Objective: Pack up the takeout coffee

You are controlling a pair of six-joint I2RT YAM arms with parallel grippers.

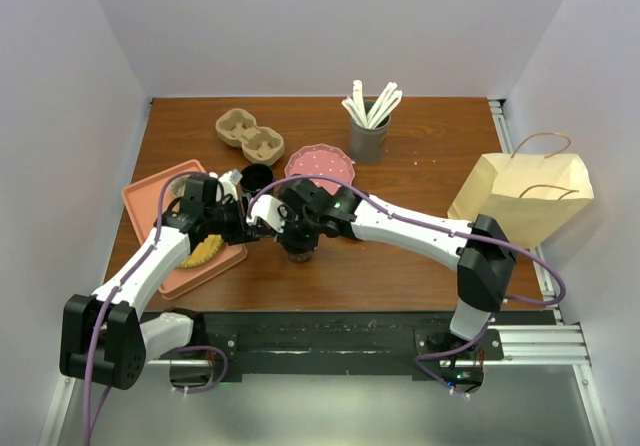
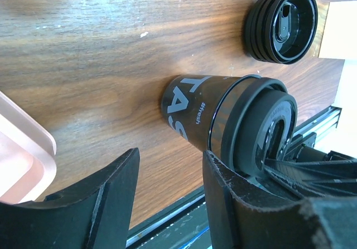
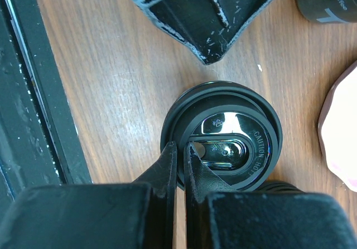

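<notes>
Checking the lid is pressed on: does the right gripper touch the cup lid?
Touching. In the right wrist view the shut right gripper rests its tips on the lid rim.

Your top camera sits above and behind the arm bases and looks down and forward over the whole table (image 1: 420, 256), from far away. Your left wrist camera is low and very near, looking slantwise past the left gripper (image 2: 171, 159) at the lidded cup (image 2: 223, 120). Your right wrist camera looks straight down on the same cup from close, over the right gripper (image 3: 181, 151). All three views share this cup, though the arms mostly hide it from the top camera.
</notes>
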